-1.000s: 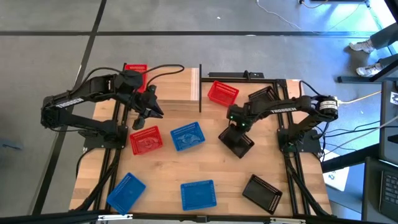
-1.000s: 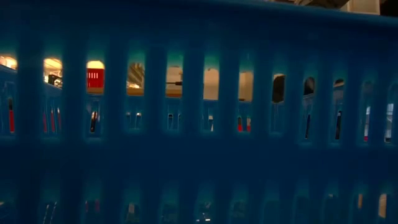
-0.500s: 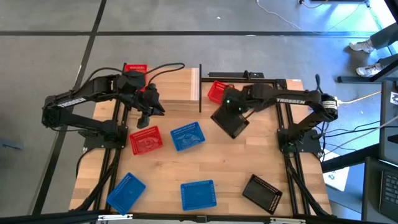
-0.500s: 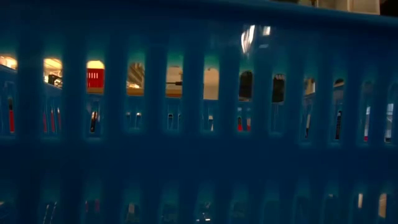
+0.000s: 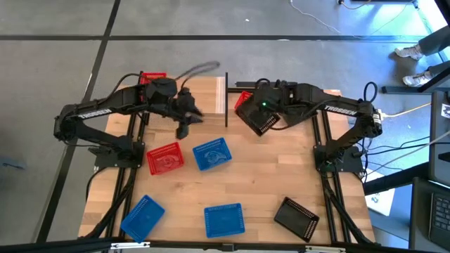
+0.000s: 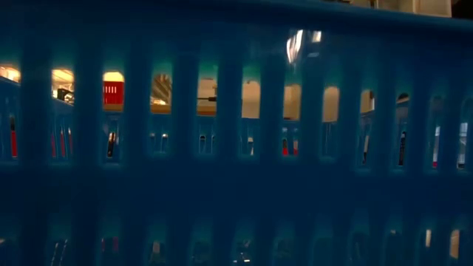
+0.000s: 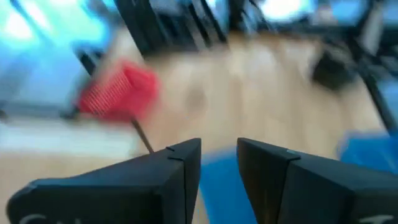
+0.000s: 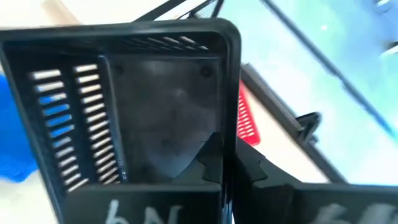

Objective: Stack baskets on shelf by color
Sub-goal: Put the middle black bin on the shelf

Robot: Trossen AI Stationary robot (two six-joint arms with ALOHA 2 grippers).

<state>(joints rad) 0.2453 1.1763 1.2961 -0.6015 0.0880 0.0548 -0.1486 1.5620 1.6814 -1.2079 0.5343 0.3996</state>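
Note:
My right gripper [image 5: 267, 110] [image 8: 227, 165] is shut on a black basket [image 5: 259, 119] and holds it above the table's far part, right of the shelf. Just behind it a red basket [image 5: 241, 100] rests on the table, partly covered. My left gripper [image 5: 184, 124] [image 7: 219, 163] hovers over the far middle of the table, fingers narrowly open and holding nothing. On the tabletop lie another red basket [image 5: 164, 158], a blue basket [image 5: 211, 154], two more blue baskets [image 5: 143, 216] [image 5: 225, 219] and a black basket [image 5: 295, 218]. My right gripper pinches one side wall of the black basket at its rim [image 8: 228, 134], one finger [image 8: 210, 155] inside the basket and the other [image 8: 252, 169] outside. The basket is lifted clear of the table and tilted, its open side facing the wrist camera.
Another red basket [image 5: 153, 77] sits at the table's far left edge. The shelf's thin black post [image 5: 226, 105] stands between the two grippers. A blue basket wall [image 6: 236, 148] right before the low camera blocks nearly all of that view. Bare wood shows between the near baskets.
My right gripper has carried the black basket up off the table's right middle and toward the far edge and left, close to the red basket. My left gripper has swung toward the table's right, closer to the shelf post.

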